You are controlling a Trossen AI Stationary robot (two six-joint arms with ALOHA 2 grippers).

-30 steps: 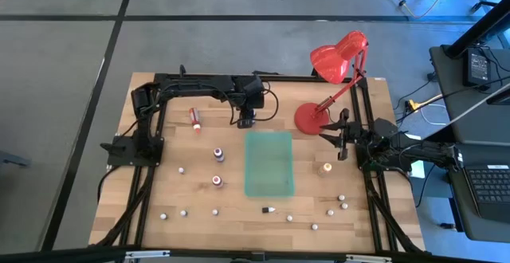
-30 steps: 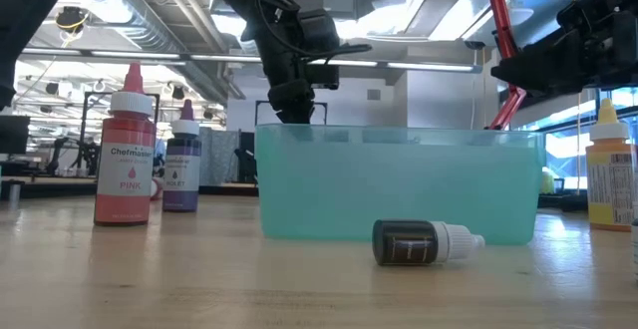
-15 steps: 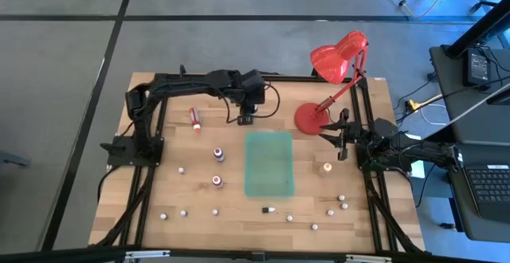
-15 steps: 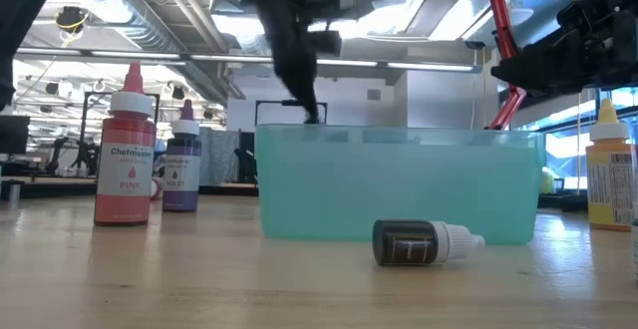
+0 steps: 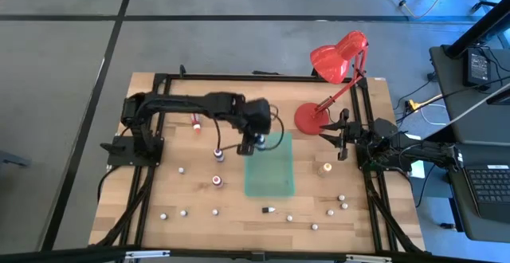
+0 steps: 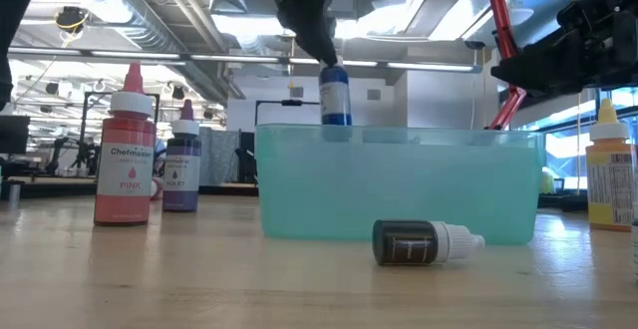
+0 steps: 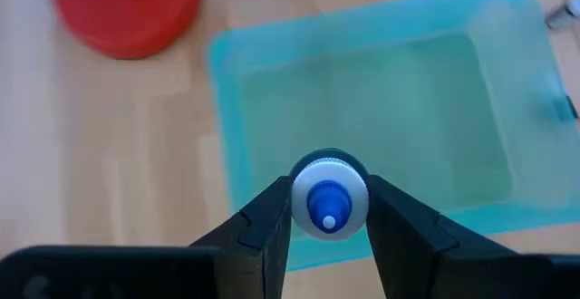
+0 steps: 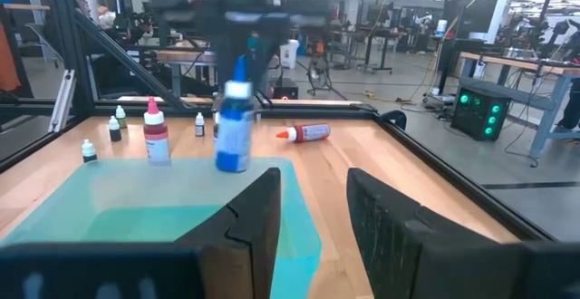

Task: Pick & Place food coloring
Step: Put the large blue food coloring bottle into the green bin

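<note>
Swung from the surface's far edge, left gripper (image 5: 249,146) now hangs over the teal bin's (image 5: 275,185) far-left rim, fingers (image 7: 263,231) clamped on an upright blue bottle (image 6: 334,95). Right gripper (image 5: 344,142) waits beside the lamp base, fingers parted, empty.

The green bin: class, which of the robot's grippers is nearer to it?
Left. The left gripper holds a blue bottle over the green bin at its edge; the right gripper waits beside the bin, near the red lamp.
</note>
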